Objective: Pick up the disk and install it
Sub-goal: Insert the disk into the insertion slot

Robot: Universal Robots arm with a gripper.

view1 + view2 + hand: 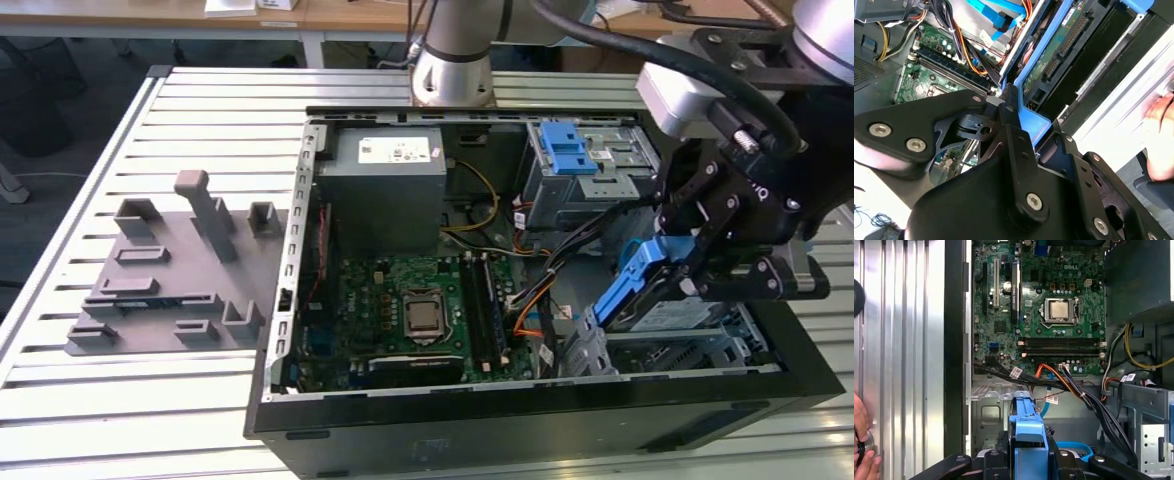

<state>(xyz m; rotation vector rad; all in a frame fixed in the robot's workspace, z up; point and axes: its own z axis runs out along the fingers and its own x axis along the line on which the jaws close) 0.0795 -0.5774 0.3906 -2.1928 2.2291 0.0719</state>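
Note:
The disk [650, 300] hangs tilted over the drive bay [674, 352] at the open computer case's corner on the exterior view's right. Its blue side rail [625, 285] faces the motherboard. My gripper [721, 262] is shut on the disk from above. In the second wrist view my black fingers [1010, 100] clamp the blue rail [1033, 122], and the disk's green circuit side [1053, 47] runs along the bay's metal frame. In the first wrist view the blue rail [1026, 422] sticks out from my gripper [1026, 462] above the bay floor.
The case holds a motherboard [416, 310], a grey power supply box [384, 178], a blue latch [569, 150] on the upper cage, and orange and black cables [1074, 387]. A grey fixture plate [160, 275] lies beside the case. A person's hand [861, 440] rests near the case.

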